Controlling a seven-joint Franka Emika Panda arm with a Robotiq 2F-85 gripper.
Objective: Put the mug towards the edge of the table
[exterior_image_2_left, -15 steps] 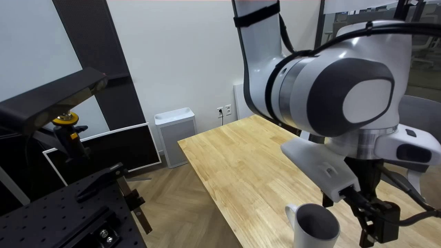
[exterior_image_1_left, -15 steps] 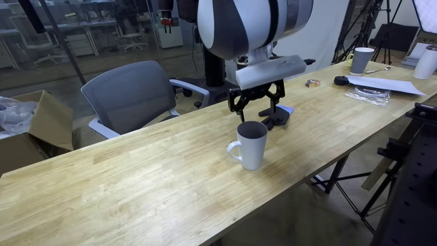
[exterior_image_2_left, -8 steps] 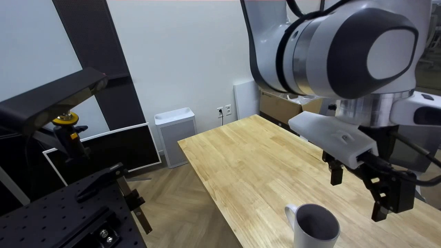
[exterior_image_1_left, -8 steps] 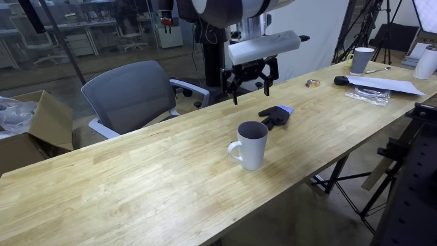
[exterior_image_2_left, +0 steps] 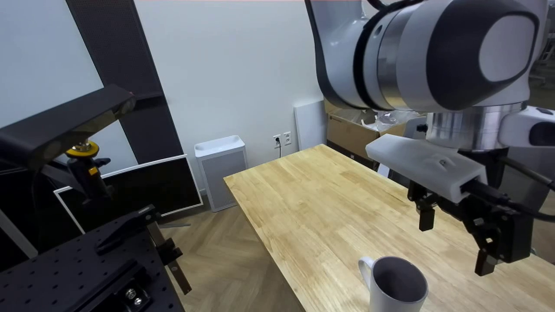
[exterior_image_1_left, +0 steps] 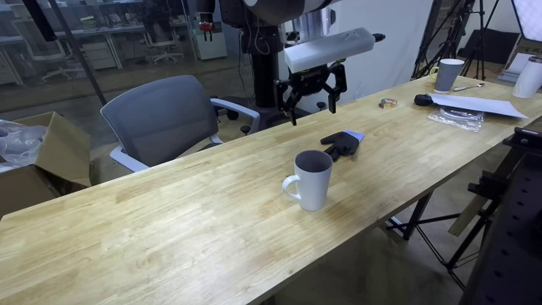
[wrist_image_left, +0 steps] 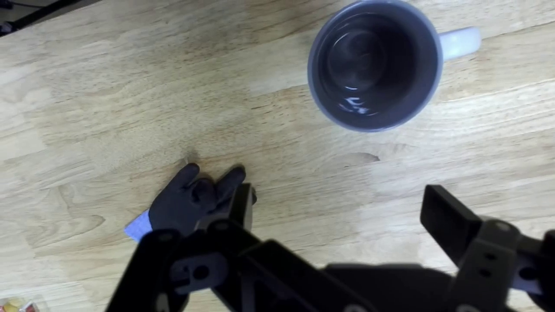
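The white mug (exterior_image_1_left: 314, 188) stands upright on the light wood table (exterior_image_1_left: 178, 224), its handle on the left in that exterior view. In an exterior view the mug (exterior_image_2_left: 398, 284) is cut off by the bottom edge. The wrist view looks down into the mug's dark inside (wrist_image_left: 375, 65), with the handle to the right, and shows the bare table (wrist_image_left: 108, 112). My gripper (exterior_image_1_left: 313, 115) is open and empty. It hangs above the table beyond the mug, apart from it. Its fingers stand wide apart in an exterior view (exterior_image_2_left: 455, 244) and the wrist view (wrist_image_left: 340, 203).
A dark glove with a blue cuff (exterior_image_1_left: 343, 144) lies close behind the mug, and also shows in the wrist view (wrist_image_left: 182, 208). Farther along are a grey cup (exterior_image_1_left: 449, 76), white paper (exterior_image_1_left: 478, 105), a bagged cable (exterior_image_1_left: 459, 116) and a white bottle (exterior_image_1_left: 528, 78). A chair (exterior_image_1_left: 165, 118) stands behind.
My open gripper has risen and drawn back from beside the mug, mostly in the first half second, then a little more. The mug stays essentially in place.
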